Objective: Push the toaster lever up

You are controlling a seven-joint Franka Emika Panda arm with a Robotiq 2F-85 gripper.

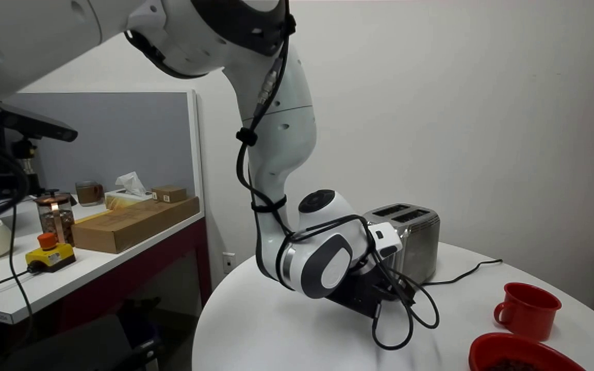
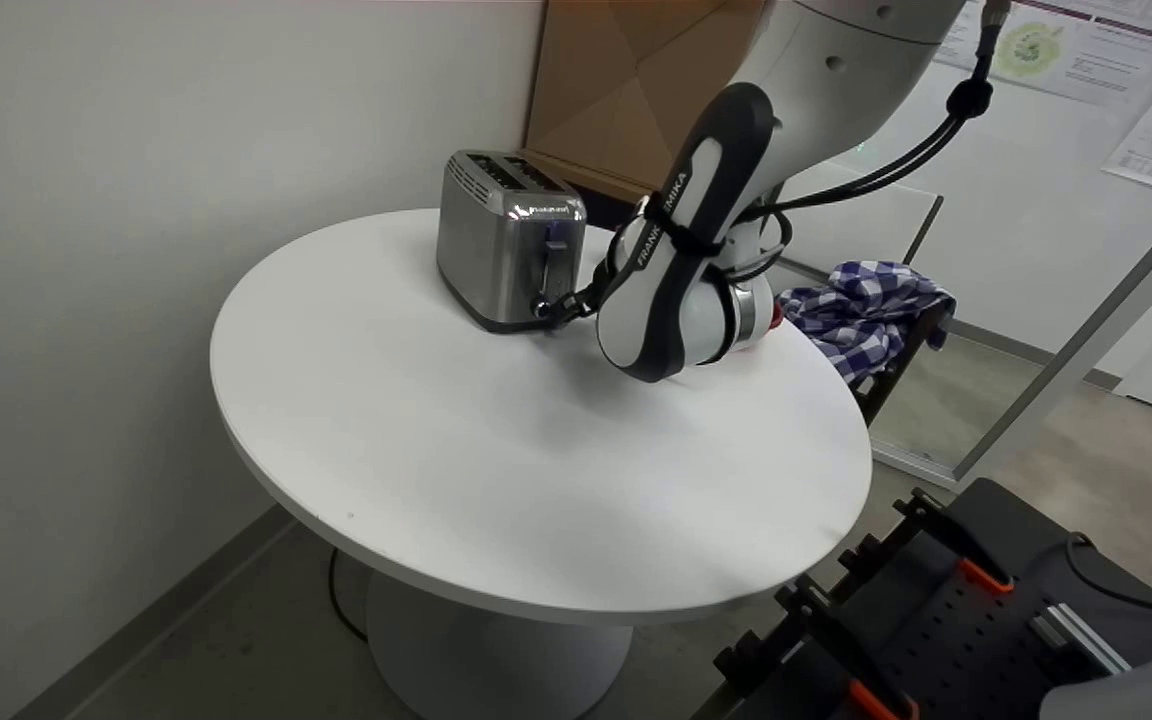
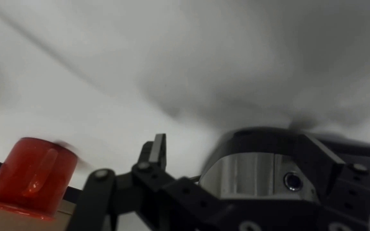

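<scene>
The silver toaster (image 1: pixel 423 247) stands upright on the white round table; it also shows in an exterior view (image 2: pixel 486 240). A dark lever (image 2: pixel 557 243) is on its narrow end, seemingly in the upper part of that end. My gripper (image 2: pixel 568 308) is low at this end, close to the round knob near the toaster's base; contact cannot be told. In the wrist view my gripper (image 3: pixel 239 147) has its fingers wide apart, with the toaster's metal end (image 3: pixel 236 175) and the knob (image 3: pixel 292 181) showing between them. The lever does not show clearly in the wrist view.
A red mug (image 1: pixel 529 314) and a red bowl (image 1: pixel 488 342) stand on the table (image 2: pixel 476 450) near the toaster. The mug also shows in the wrist view (image 3: pixel 32 176). A black cord (image 1: pixel 467 275) runs behind the toaster. A wall stands close behind the table.
</scene>
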